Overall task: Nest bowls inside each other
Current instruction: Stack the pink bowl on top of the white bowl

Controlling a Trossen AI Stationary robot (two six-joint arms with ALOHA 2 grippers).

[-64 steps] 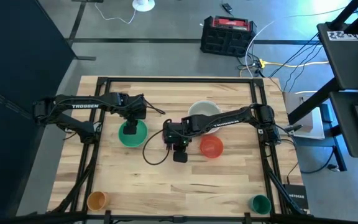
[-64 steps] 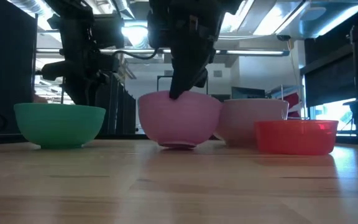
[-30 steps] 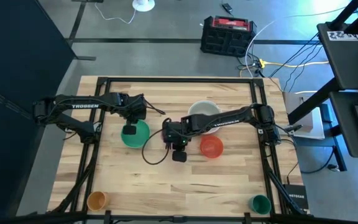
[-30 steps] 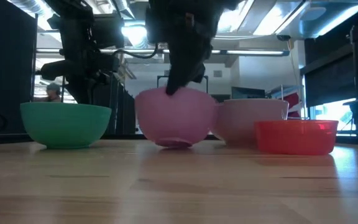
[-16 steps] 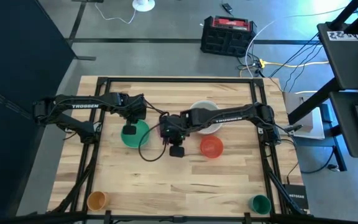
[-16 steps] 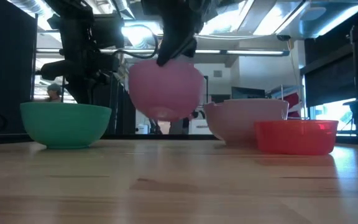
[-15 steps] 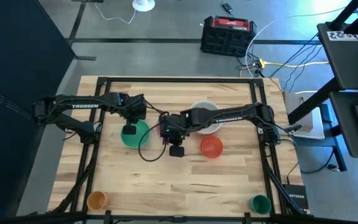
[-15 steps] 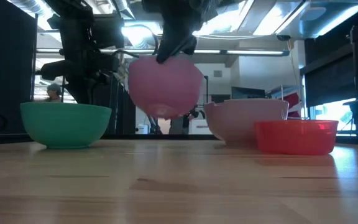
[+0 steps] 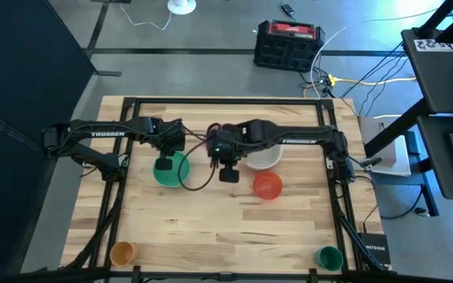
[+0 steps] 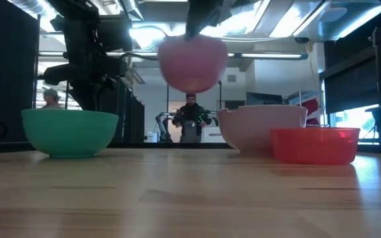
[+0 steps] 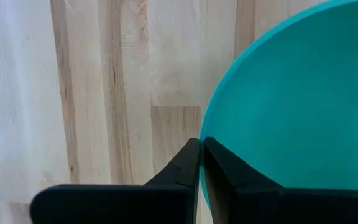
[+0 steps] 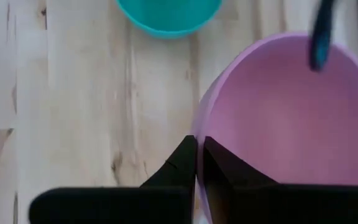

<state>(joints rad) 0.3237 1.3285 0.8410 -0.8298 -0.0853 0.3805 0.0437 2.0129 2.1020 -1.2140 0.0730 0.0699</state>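
I have the right pincer [image 12: 196, 163] pinched on the rim of the pink bowl [image 10: 192, 63], which hangs in the air clear of the desk [image 9: 211, 228]. The relation that matters: the green bowl [image 9: 169, 168] lies to the left of the carried bowl, well apart, with the left pincer [image 11: 199, 163] pinched on its rim, steadying it on the desk. The white bowl [image 9: 263, 158] sits just right of the pink one, red bowl [image 9: 267, 185] beside it. Probably green is the drop target, hard to be sure.
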